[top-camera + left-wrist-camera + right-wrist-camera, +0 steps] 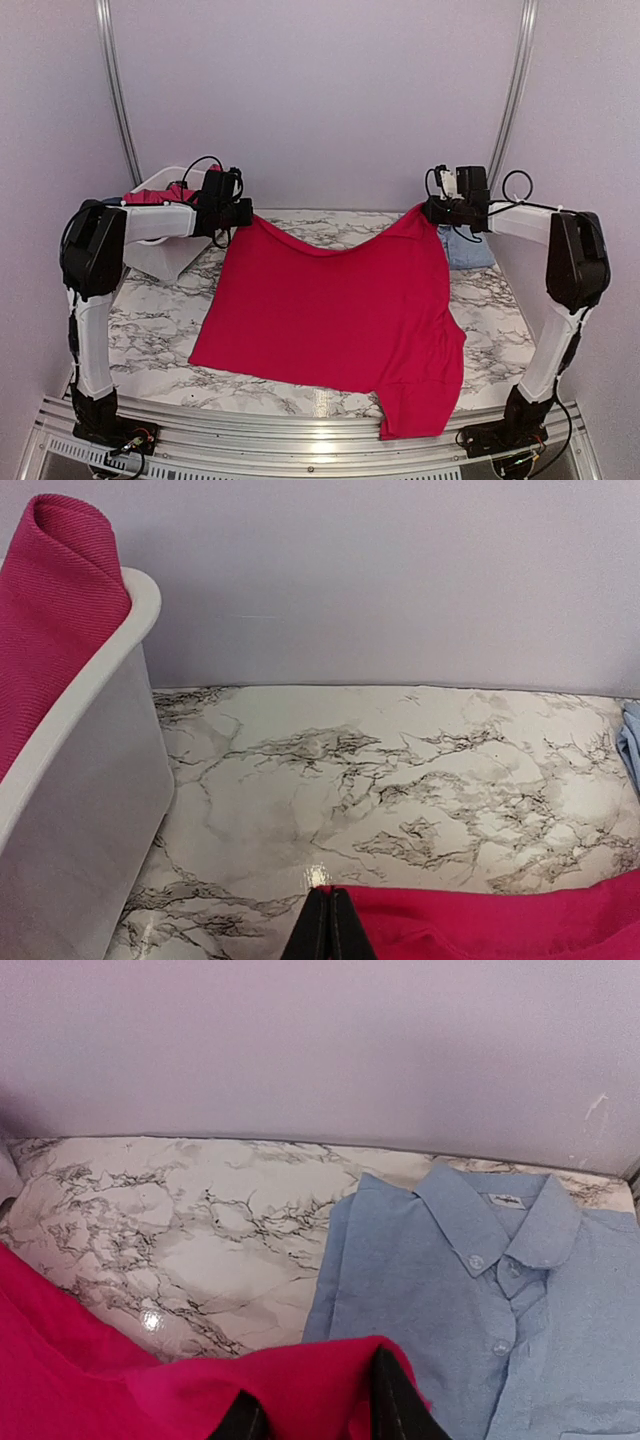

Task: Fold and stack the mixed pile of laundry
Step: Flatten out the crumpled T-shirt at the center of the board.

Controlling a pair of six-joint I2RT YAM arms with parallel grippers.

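A bright red garment (335, 310) hangs stretched between my two grippers and drapes down over the marble table to its front edge. My left gripper (243, 213) is shut on its far left corner; in the left wrist view its fingertips (330, 920) pinch the red edge (500, 925). My right gripper (432, 211) is slightly open at the far right corner; the red cloth (200, 1390) bunches over its fingers (395, 1405). A folded light blue shirt (500, 1300) lies flat at the back right, also in the top view (470, 250).
A white plastic basket (165, 250) stands at the back left with another pink-red cloth (50, 600) hanging over its rim (120, 650). Grey walls close in behind and at both sides. A metal rail runs along the table's front edge (300, 430).
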